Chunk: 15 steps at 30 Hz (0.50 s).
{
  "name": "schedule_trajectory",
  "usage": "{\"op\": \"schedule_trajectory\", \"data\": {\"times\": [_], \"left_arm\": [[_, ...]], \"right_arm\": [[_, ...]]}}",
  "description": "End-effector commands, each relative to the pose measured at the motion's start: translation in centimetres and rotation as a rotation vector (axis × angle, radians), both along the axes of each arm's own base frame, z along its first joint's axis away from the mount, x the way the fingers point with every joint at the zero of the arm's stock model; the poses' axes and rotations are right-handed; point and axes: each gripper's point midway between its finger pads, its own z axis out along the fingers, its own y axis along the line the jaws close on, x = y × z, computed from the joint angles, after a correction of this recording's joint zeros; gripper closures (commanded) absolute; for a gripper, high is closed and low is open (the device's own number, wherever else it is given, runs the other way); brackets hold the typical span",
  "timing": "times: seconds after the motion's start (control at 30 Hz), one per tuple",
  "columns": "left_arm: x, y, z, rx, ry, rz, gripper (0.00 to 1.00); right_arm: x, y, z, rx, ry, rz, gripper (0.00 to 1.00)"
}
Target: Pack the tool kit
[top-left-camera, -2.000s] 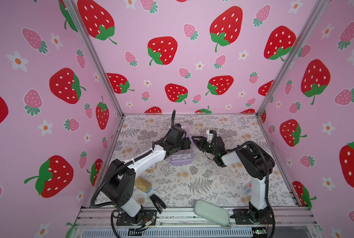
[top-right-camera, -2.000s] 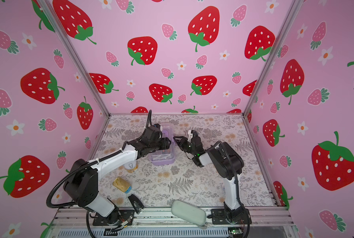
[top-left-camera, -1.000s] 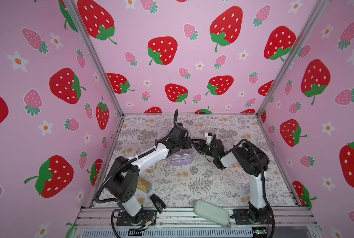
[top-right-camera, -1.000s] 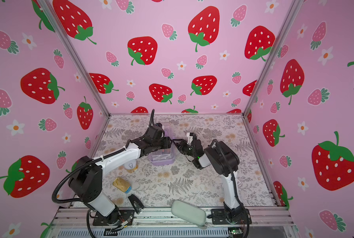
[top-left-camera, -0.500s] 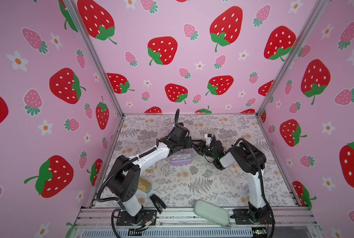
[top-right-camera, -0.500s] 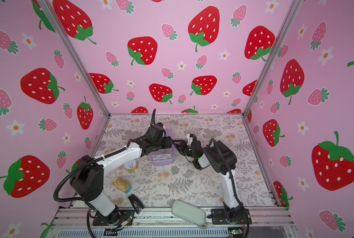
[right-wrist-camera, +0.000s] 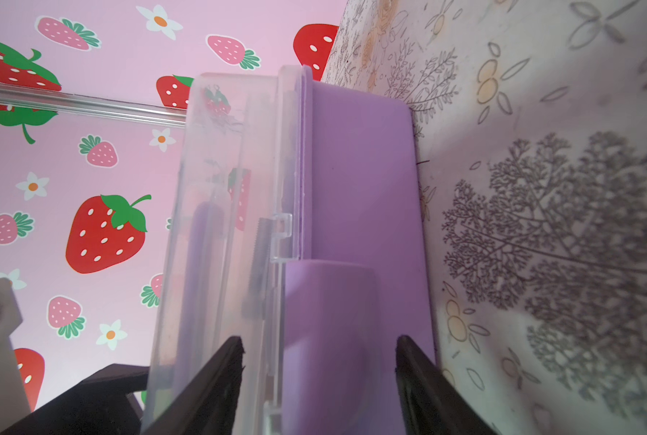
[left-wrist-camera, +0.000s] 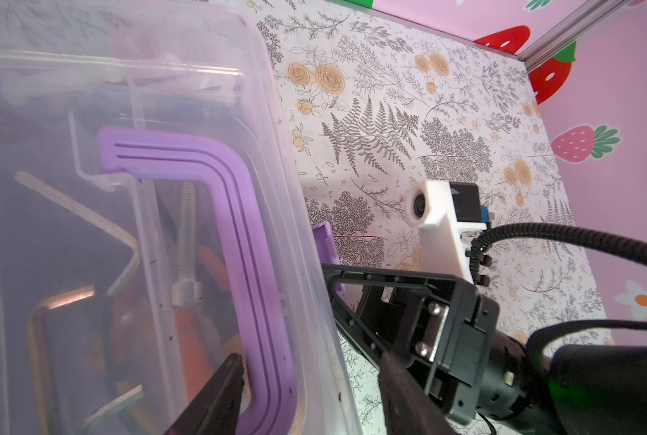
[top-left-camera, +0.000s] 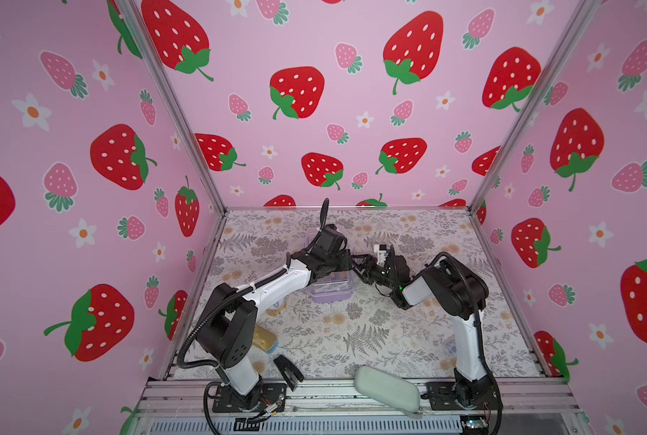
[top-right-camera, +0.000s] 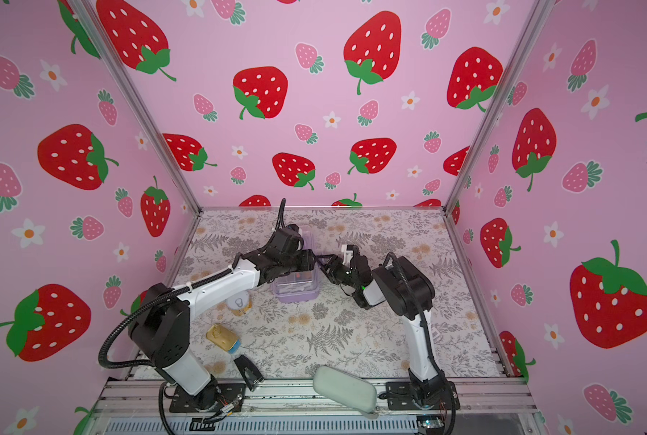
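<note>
The tool kit point(top-left-camera: 331, 290) point(top-right-camera: 295, 290) is a small lilac case with a clear lid, standing mid-table in both top views. In the left wrist view, hex keys, orange pliers and the lilac handle point(left-wrist-camera: 235, 233) show through the lowered lid. My left gripper point(left-wrist-camera: 310, 376) point(top-left-camera: 342, 265) is open over the case's right edge, one finger on the lid and the other outside the wall. My right gripper point(right-wrist-camera: 318, 344) point(top-left-camera: 357, 263) is open at the case's right side, its fingers apart on either side of the lilac latch point(right-wrist-camera: 329, 312).
A pale green pouch point(top-left-camera: 387, 389) lies on the front rail. A gold oblong tin point(top-left-camera: 263, 337) and a round tin point(top-left-camera: 278, 307) sit under my left arm. A black clip-like item point(top-left-camera: 288, 371) lies at the front edge. Pink walls enclose three sides.
My right gripper has moved down beside the case and its jaws have spread wider. My left gripper has shifted slightly right over the lid.
</note>
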Motion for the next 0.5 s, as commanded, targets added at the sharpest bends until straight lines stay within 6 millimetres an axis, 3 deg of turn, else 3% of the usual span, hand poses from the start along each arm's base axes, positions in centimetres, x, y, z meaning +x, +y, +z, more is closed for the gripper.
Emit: {"op": "schedule_trajectory", "data": {"times": [0.0, 0.47], "left_arm": [[-2.2, 0.4, -3.9, 0.081, 0.145, -0.016, 0.39], [-2.0, 0.0, -3.6, 0.08, 0.143, -0.024, 0.4]], "right_arm": [[-0.7, 0.9, 3.2, 0.066, -0.052, 0.053, 0.34], [-1.1, -0.1, 6.9, 0.133, -0.121, 0.053, 0.42]]}}
